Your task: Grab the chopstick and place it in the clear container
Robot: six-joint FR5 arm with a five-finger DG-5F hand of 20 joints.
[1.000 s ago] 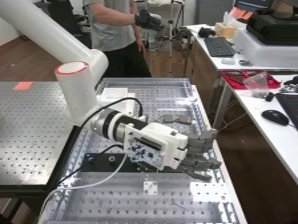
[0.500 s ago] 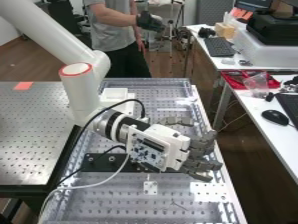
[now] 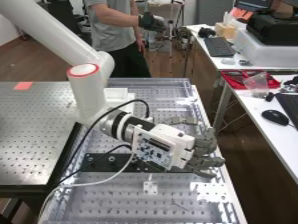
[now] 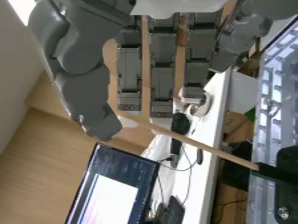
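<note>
Since the first high-view frame, the white arm and the dark grey hand have shifted a little toward that view's right, over the perforated bench top; the black plate on the bench top lies where it lay. The fingers are extended and relaxed, with the thumb set well apart across a wide gap, and none are curled tight; in the wrist view the chopstick runs aslant from beside the thumb, past the fingertips, to a black holder, where its far end sits; whether it touches the thumb or any finger, I cannot tell. In the high view, a small white block stands near the black plate; a white box is behind the wrist; an orange patch lies on the metal table at the view's left; on the white desks at the right are a keyboard, a mouse and a red tray with a plastic bag; the wrist view also shows a screen beyond the thumb.
</note>
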